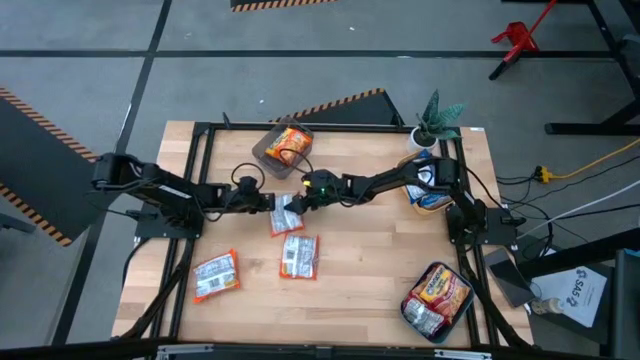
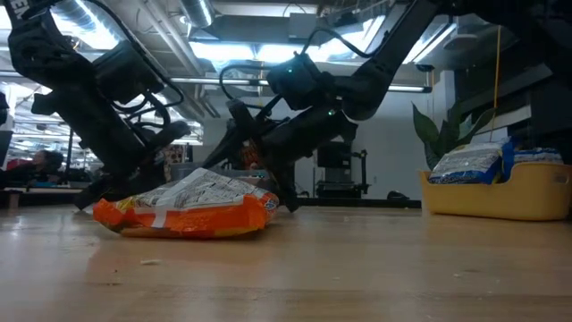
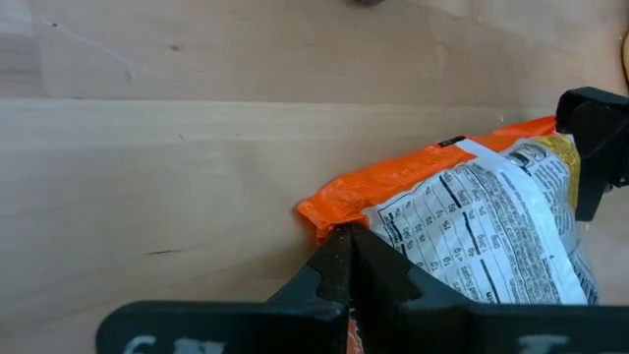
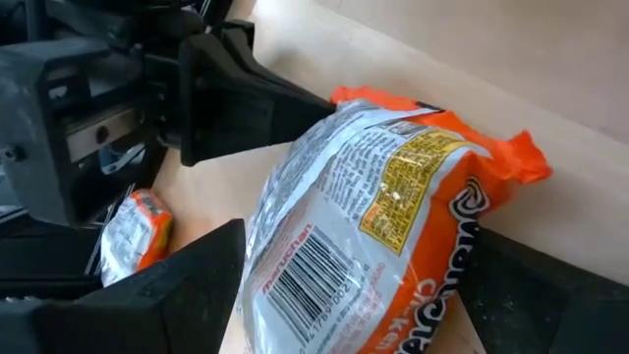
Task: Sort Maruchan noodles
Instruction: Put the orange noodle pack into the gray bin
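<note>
An orange Maruchan noodles packet (image 1: 284,217) with a white printed back (image 3: 482,226) lies mid-table between my two grippers. My left gripper (image 1: 270,203) comes from the table's left and is shut on the packet's orange end. My right gripper (image 1: 300,200) reaches in from the right and is open, one finger (image 4: 187,270) on each side of the packet (image 4: 373,197). I cannot tell whether they touch it. Two more orange packets (image 1: 298,256) (image 1: 215,275) lie flat on the table nearer the front edge. My left gripper pinches the packet's orange sealed end (image 3: 329,218), near a corner, between its two shut fingers (image 3: 339,258). The fingers slant down at it from the table's left. The packet stretches away from them toward the right gripper, printed back up. It is not clear of the table.
A grey bin (image 1: 262,150) with an orange packet stands at the back. At the right, a yellow tub (image 2: 500,201) holds blue-white packets beside a small plant (image 1: 437,118). Another container (image 1: 410,310) with packets sits at the front right. An orange packet (image 2: 192,210) lies at the low view's left.
</note>
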Tool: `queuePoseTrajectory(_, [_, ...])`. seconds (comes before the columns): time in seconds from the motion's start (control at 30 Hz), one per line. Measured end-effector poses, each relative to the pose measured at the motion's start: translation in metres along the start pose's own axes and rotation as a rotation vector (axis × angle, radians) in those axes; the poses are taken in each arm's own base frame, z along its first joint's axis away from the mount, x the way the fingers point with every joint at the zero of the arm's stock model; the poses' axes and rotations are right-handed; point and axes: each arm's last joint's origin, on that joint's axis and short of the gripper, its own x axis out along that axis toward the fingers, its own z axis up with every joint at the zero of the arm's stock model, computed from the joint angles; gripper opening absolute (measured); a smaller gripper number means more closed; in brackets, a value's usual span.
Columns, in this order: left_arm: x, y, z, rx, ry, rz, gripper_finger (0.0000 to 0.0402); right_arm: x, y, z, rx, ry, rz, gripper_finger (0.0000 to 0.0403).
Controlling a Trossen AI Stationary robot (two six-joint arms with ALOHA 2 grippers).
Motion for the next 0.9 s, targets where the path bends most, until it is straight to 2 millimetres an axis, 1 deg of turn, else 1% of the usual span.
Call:
queuePoseTrajectory(0.2, [0.004, -0.010, 0.001, 0.004, -0.006, -0.008, 0.0000, 0.000, -0.002, -0.001, 0.002, 0.000, -0.033, 0.0326])
queuePoseTrajectory(0.3, [0.009, -0.010, -0.002, 0.016, -0.003, 0.007, 0.0000, 0.000, -0.002, 0.001, 0.014, -0.034, -0.042, 0.0326])
queuePoseTrajectory(0.43, [0.013, -0.012, -0.007, 0.047, 0.001, -0.017, 0.0000, 0.000, -0.003, 0.003, 0.031, -0.086, -0.065, 0.0326])
queuePoseTrajectory(0.63, [0.015, -0.023, -0.007, 0.051, 0.000, -0.040, 0.0000, 0.000, -0.004, -0.002, 0.028, -0.040, -0.104, 0.0322])
queuePoseTrajectory(0.7, [0.015, -0.028, -0.006, 0.049, 0.006, -0.052, 0.0000, -0.001, -0.005, -0.003, 0.030, -0.024, -0.116, 0.0309])
queuePoseTrajectory(0.77, [0.015, -0.030, -0.006, 0.051, 0.008, -0.061, 0.0000, -0.001, -0.005, -0.003, 0.026, -0.009, -0.114, 0.0288])
queuePoseTrajectory(0.9, [0.015, -0.031, -0.006, 0.051, 0.010, -0.065, 0.0000, -0.001, -0.005, -0.004, 0.007, 0.005, -0.111, 0.0226])
